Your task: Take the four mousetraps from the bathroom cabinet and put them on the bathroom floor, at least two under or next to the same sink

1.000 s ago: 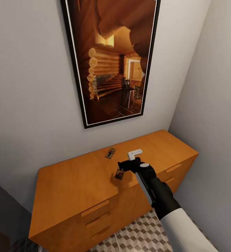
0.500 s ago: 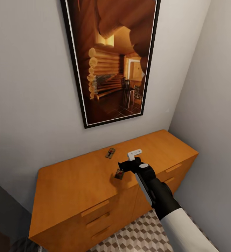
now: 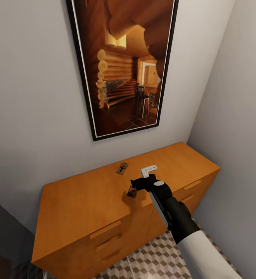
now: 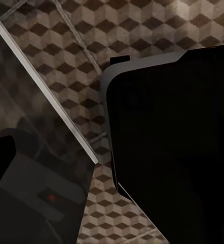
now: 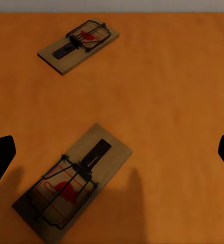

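Right wrist | near mousetrap [image 5: 71, 183] between spread tool [image 5: 112, 152] tips | maybe untouched

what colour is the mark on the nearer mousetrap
Red, on the nearer mousetrap's brown wooden board; clearest in the right wrist view.

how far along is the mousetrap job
Partway. Two of the four traps are already gone from the cabinet top; no trap is seen on the floor, and two mousetraps lie flat on the cabinet top, the near trap and the far trap. In hand: the right gripper hovers open over the near trap, not yet gripping it. Left: grasp it, carry both to the floor, and find the other two, then set two by the sink.
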### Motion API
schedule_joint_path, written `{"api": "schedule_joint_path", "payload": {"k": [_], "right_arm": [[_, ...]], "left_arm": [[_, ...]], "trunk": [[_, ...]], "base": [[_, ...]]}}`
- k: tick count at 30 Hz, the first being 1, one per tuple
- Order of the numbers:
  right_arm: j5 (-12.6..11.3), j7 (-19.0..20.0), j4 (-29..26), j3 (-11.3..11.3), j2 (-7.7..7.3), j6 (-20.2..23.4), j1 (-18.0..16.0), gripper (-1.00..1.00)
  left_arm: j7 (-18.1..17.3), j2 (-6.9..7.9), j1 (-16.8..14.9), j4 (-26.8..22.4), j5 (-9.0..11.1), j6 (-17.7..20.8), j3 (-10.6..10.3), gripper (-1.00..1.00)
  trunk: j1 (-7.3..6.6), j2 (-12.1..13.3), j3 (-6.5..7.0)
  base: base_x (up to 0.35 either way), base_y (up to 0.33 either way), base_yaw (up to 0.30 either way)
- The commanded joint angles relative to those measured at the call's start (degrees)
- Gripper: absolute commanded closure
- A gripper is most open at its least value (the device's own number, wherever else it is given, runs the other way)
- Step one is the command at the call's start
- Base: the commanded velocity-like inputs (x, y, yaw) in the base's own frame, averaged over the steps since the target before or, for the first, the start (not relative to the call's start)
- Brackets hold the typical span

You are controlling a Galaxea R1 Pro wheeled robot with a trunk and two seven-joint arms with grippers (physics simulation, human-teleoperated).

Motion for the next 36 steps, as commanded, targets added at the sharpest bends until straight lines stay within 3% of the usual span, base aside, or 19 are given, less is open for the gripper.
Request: {"api": "schedule_joint_path", "payload": {"k": [1,36], "right_arm": [[0.2,0.1,-0.1,0.0,-0.02,0.3,-0.1,-1.00],[0.2,0.1,0.5,0.1,-0.11,0.2,-0.1,-1.00]], "left_arm": [[0.1,-0.03,-0.1,0.2,0.4,-0.4,-0.5,-1.00],[0.1,-0.03,-0.1,0.2,0.4,-0.4,-0.5,-1.00]], "trunk": [[0.03,-0.1,-0.18],[0.03,-0.1,-2.64]], "base": [[0.000,0.000,0.000],[0.000,0.000,0.000]]}}
